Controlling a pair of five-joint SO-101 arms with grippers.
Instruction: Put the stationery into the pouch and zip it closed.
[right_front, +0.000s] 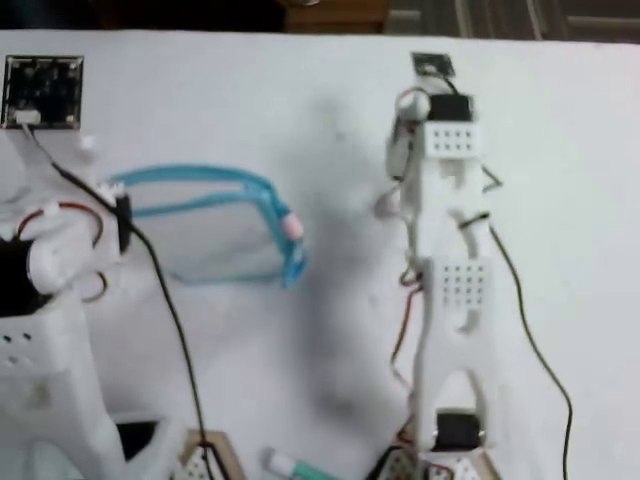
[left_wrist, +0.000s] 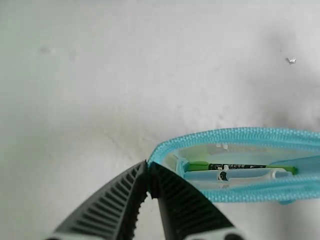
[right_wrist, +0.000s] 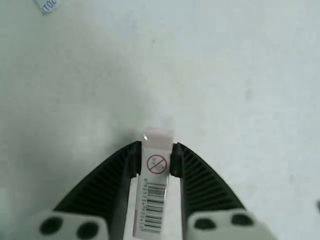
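The open pouch (left_wrist: 240, 134), holding a green pen (left_wrist: 235, 166) and a blue pen (left_wrist: 230, 175), lies to the right of the left gripper (left_wrist: 148, 175), which is clenched with its tips touching the pouch's end. The right gripper (right_wrist: 155, 149), well apart above the surface (right_wrist: 225, 60), grasps a white eraser (right_wrist: 151, 200).

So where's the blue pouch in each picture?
High view: pouch left of centre, on the white table.
Left wrist view: open, pens inside, its end pinched by the left claw.
Right wrist view: the right claw gripping a white labelled stick above the table.
Shared landmark: the white table.
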